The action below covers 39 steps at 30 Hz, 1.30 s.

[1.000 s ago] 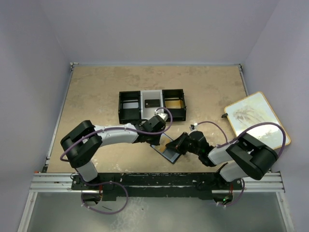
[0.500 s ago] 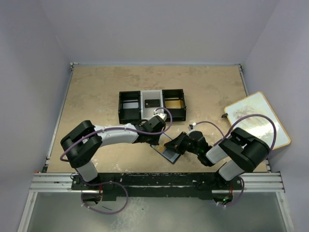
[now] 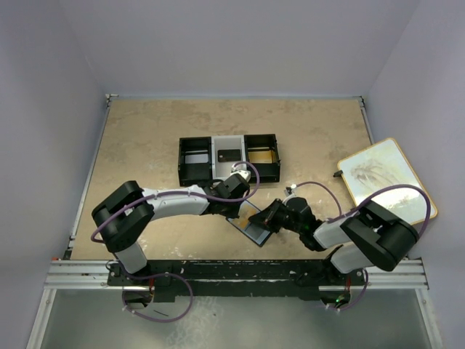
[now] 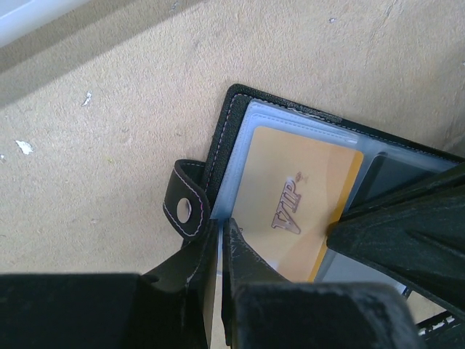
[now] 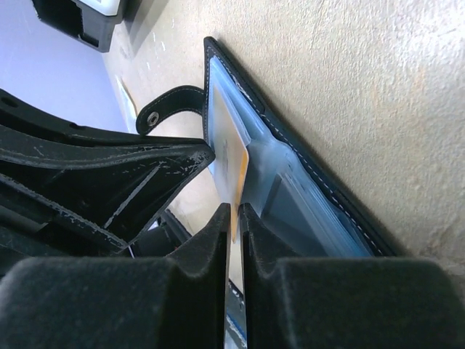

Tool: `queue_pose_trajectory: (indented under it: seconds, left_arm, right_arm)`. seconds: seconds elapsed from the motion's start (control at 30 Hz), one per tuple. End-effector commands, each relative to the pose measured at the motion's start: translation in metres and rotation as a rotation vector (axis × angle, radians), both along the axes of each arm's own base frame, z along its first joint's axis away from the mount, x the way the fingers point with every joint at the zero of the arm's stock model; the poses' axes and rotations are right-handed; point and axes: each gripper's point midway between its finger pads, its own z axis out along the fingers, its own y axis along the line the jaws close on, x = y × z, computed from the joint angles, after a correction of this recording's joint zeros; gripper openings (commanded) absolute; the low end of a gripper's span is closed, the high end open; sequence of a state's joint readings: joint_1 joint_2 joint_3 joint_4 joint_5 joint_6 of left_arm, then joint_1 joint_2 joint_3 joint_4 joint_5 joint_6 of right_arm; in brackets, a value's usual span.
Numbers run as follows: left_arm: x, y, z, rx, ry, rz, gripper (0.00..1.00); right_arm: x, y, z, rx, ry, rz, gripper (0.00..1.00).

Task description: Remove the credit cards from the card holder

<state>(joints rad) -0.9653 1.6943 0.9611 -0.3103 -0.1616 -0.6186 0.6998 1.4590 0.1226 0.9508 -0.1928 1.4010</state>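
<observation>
The left gripper [image 4: 220, 243] is seen with its two fingers pressed together on the near edge of the card holder [image 4: 231, 116], where a thin strip of pale clear sleeve shows between them. The right gripper [image 5: 235, 218] is seen with its two fingers almost together, and the end of a gold card [image 4: 298, 196] stamped "VIP" is pinched between them. Whether the sleeve is caught along with that card cannot be told. The two grippers are placed just beside each other over the same holder.

One card holder is laid open and flat on the table [image 3: 145, 131], near its front edge, between the two arms. Two cards are counted in its sleeves: the gold one, and one dark card [image 4: 392, 178] in the sleeve next to it, partly covered by a right finger. One snap strap [image 4: 185, 207] is seen sticking out from the holder's edge, beside the left fingers.

Further back on the table, well apart from the holder, one black-and-white tray [image 3: 187, 174] with three compartments is set. One dark tray card [image 3: 229, 155] is seen in its white middle compartment and one gold tray card [image 3: 261, 155] in its right compartment; the contents of the left compartment cannot be made out. One printed board [image 3: 385, 178] is laid at the table's right edge.
</observation>
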Motion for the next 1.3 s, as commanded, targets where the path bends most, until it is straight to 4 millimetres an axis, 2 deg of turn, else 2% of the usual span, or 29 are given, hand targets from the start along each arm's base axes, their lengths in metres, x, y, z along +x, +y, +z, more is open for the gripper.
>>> queue_pose_trajectory:
  seconds: [0.0,0.23,0.47,0.73,0.93,1.27]
  left_arm:
    - [-0.002,0.010,-0.009,0.063,0.017,0.006,0.03]
    - [-0.003,0.009,-0.009,0.060,0.018,-0.002,0.03]
    - [-0.003,0.010,-0.009,0.065,0.017,-0.003,0.02]
    - [-0.004,0.011,-0.011,0.061,0.016,0.004,0.02]
    - [-0.003,0.010,-0.011,0.061,0.017,0.001,0.01]
    - [-0.004,0.012,-0.011,0.063,0.013,0.003,0.01]
  right_arm:
    - [0.008,0.000,0.008,-0.024,-0.055,-0.002,0.09]
    - [0.011,0.002,0.014,-0.015,-0.077,-0.001,0.00]
    - [0.012,0.003,0.017,-0.005,-0.076,-0.005,0.00]
    - [-0.002,-0.009,0.011,0.010,-0.045,-0.027,0.00]
    - [-0.003,-0.010,0.007,-0.001,-0.032,-0.024,0.00]
    - [-0.007,-0.022,0.001,-0.035,-0.011,-0.060,0.00]
